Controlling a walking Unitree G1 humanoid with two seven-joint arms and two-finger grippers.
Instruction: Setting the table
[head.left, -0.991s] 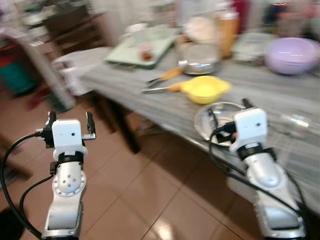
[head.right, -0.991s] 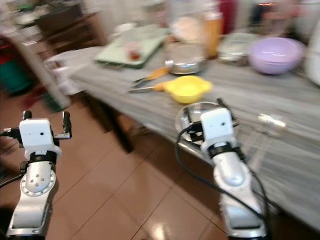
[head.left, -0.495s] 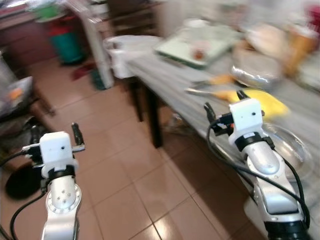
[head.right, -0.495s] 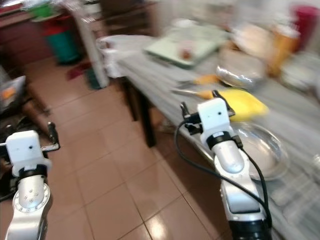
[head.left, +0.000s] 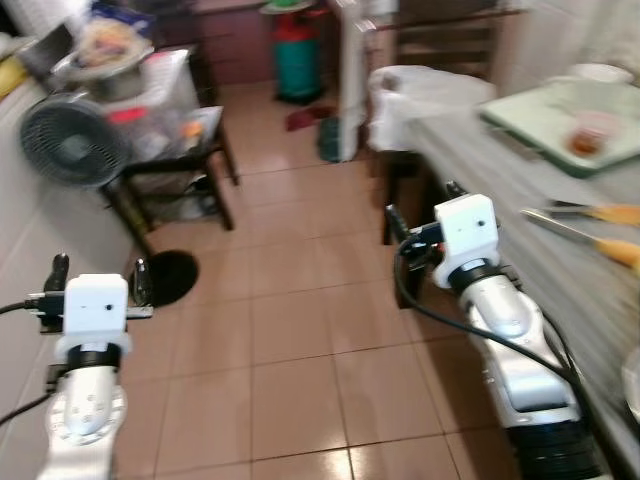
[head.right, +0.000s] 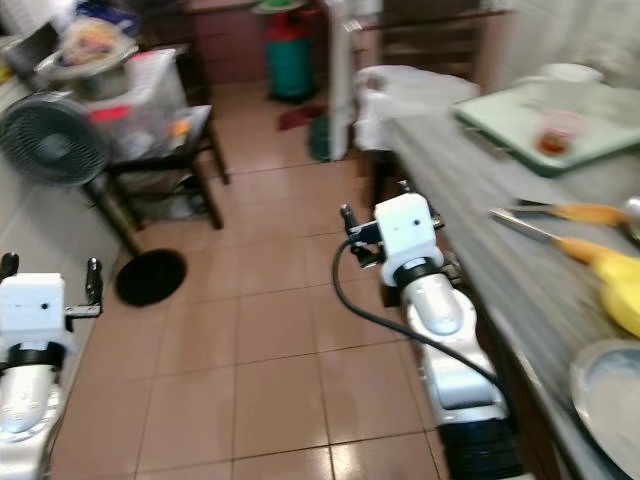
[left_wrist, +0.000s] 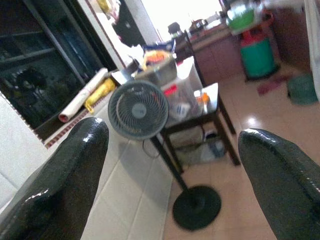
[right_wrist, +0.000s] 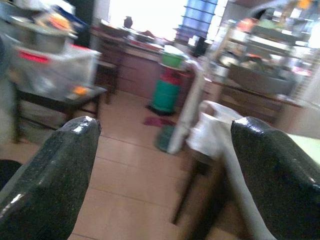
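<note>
The grey table (head.left: 490, 165) runs along the right side. On it lie a pale green tray (head.left: 560, 120) holding a small cup (head.left: 588, 135), two orange-handled utensils (head.left: 595, 213), a yellow bowl (head.right: 625, 300) and a steel plate (head.right: 608, 395). My right gripper (head.left: 420, 202) is open and empty, raised beside the table's near edge over the floor. Low on the left, my left gripper (head.left: 98, 270) is held up over the tiles, also open with nothing in it. In the left wrist view its fingers (left_wrist: 65, 175) stand wide apart.
A standing fan (head.left: 70, 140) with a black round base (head.left: 175, 275) is at the left. Beside it, a low dark table (head.left: 175, 150) carries a clear box. A green gas cylinder (head.left: 300, 65) and a white bag (head.left: 430, 90) stand at the table's far end. Brown floor tiles (head.left: 290, 340) lie ahead.
The camera has swung to the left, so the table slid to the right of the picture and the fan came into view. Both grippers stay open and empty.
</note>
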